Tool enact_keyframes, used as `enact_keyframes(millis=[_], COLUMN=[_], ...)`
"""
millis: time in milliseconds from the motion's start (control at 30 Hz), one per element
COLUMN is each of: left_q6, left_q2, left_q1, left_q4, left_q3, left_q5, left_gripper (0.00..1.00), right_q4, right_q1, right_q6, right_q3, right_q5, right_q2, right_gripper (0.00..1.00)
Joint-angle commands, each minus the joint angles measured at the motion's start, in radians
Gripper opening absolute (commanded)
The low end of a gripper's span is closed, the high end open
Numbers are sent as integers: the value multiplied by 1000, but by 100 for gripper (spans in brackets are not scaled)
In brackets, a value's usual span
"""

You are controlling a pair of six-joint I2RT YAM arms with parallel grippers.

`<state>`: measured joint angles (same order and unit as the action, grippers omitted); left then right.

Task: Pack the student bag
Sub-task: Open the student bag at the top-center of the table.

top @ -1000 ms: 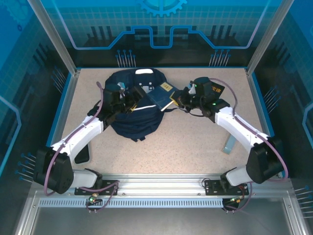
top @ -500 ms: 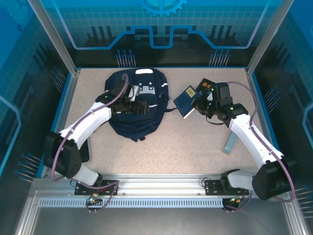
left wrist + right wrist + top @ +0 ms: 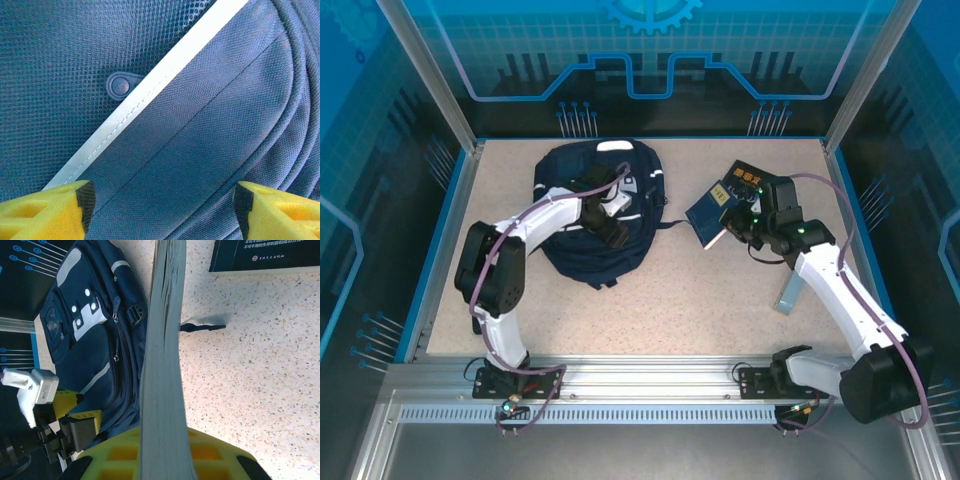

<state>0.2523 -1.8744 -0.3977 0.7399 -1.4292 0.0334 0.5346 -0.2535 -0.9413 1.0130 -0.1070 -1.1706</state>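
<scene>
The student bag lies flat at the back left of the table, navy with white stripes. My left gripper hovers low over its front panel. In the left wrist view the left gripper is open, its yellow fingertips wide apart above the bag's fabric and a white stripe. My right gripper is shut on a blue book, held edge-up to the right of the bag. The right wrist view shows the book's page edge clamped in the right gripper, with the bag beyond.
A second dark book lies flat on the table behind the right gripper and appears again as the dark book. A pale blue object stands near the right arm. A bag strap trails onto the speckled tabletop.
My right gripper has carried the book away from the bag, to the right. My left gripper has turned and come down over the bag and now sits low over it.
</scene>
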Motion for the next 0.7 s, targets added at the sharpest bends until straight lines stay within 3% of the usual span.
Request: enact_keyframes(millis=[0, 200, 433, 667], left_q6=[71, 100, 183, 200], left_q2=[-33, -74, -40, -57], left_q1=[-2, -4, -2, 0], left_q4=[23, 49, 160, 126], left_q3=[-38, -77, -96, -95], left_q5=[56, 80, -20, 72], left_gripper=[71, 62, 82, 79], right_q4=[-3, -1, 10, 3], right_q1=[10, -4, -12, -18], right_q6=[-10, -42, -60, -74], right_q3=[-3, -25, -41, -55], right_q5=[13, 25, 40, 35], right_q2=[33, 59, 86, 80], right_gripper=[0, 0, 0, 0])
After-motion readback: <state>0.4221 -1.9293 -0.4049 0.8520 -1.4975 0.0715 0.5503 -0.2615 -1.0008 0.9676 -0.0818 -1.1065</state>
